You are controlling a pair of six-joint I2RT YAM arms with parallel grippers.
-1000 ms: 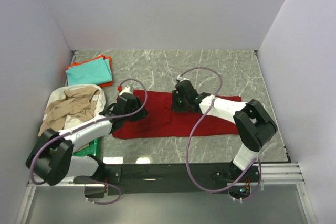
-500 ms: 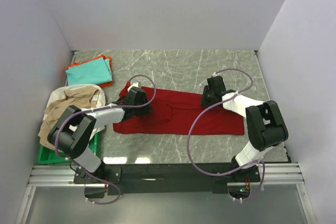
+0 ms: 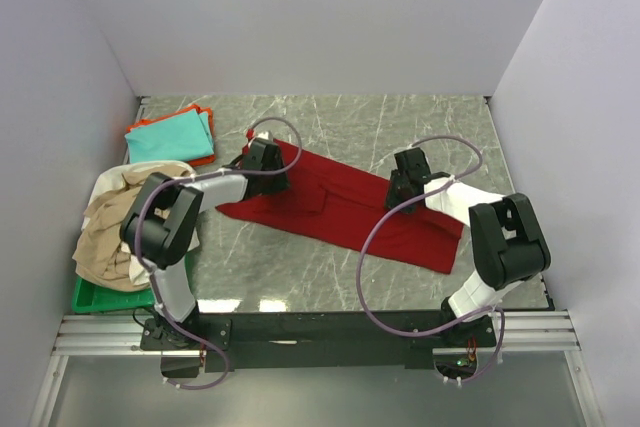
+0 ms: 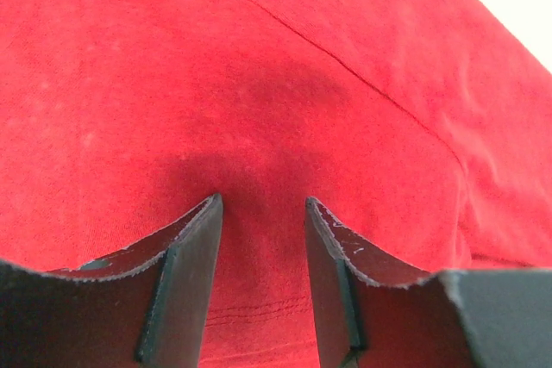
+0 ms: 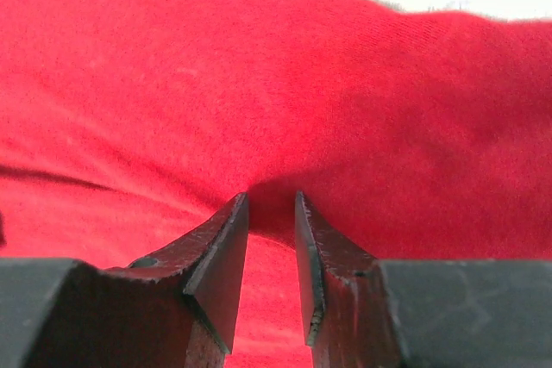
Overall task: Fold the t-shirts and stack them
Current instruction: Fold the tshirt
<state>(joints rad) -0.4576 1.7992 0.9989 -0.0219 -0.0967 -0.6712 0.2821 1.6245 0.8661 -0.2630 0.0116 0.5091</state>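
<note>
A large dark red t-shirt, folded into a long strip, lies slantwise on the table from far left to near right. My left gripper presses on it near its left end, fingers apart; red cloth fills the left wrist view between the fingers. My right gripper presses on the strip inside its far edge right of the middle, with the fingers slightly apart. A folded teal t-shirt lies on an orange one at the far left. Crumpled beige t-shirts and a white one are heaped at the left.
The heap sits on a green plastic tray at the near left. White walls enclose the marble table on three sides. Purple cables loop over both arms.
The left gripper moved toward the far wall with the shirt's left end. The strip swung from level to slanted, its right end nearer. The right gripper stayed about where it was half a second ago.
</note>
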